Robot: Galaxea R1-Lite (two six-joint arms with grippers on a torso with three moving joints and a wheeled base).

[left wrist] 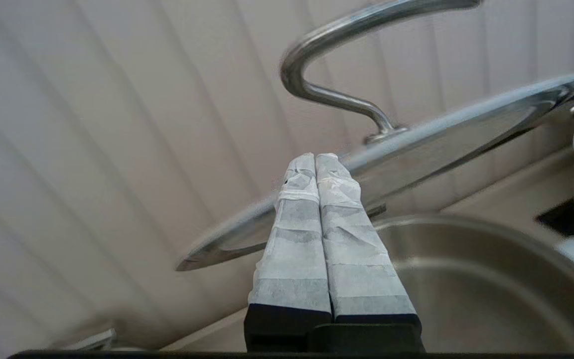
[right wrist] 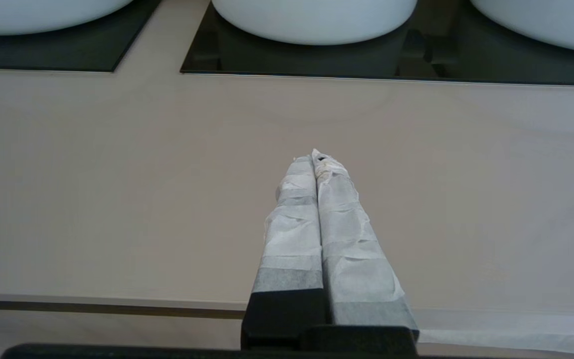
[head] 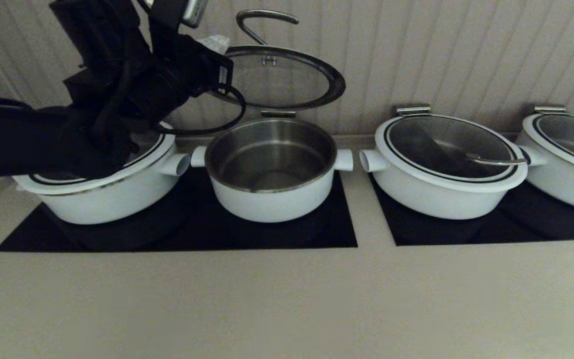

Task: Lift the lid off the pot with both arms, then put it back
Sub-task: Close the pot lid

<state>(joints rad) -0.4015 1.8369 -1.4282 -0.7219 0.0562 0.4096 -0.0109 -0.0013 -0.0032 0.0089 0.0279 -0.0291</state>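
The open white pot (head: 272,199) with a steel inside stands on the left black cooktop (head: 267,237). Its glass lid (head: 287,80) with a steel rim and curved handle (head: 262,20) stands tilted up above the pot's back edge, near the wall. My left gripper (head: 216,44) is shut and empty at the lid's left rim. In the left wrist view the gripper (left wrist: 315,157) has its tips against or just before the lid (left wrist: 441,144), below the handle (left wrist: 327,60); I cannot tell if they touch. My right gripper (right wrist: 317,155) is shut and empty over the counter.
A lidded white pot (head: 112,194) stands left of the open one, under my left arm. Two more lidded pots (head: 446,189) (head: 571,164) stand on the right cooktop (head: 516,224). The panelled wall is close behind. Beige counter (head: 287,299) lies in front.
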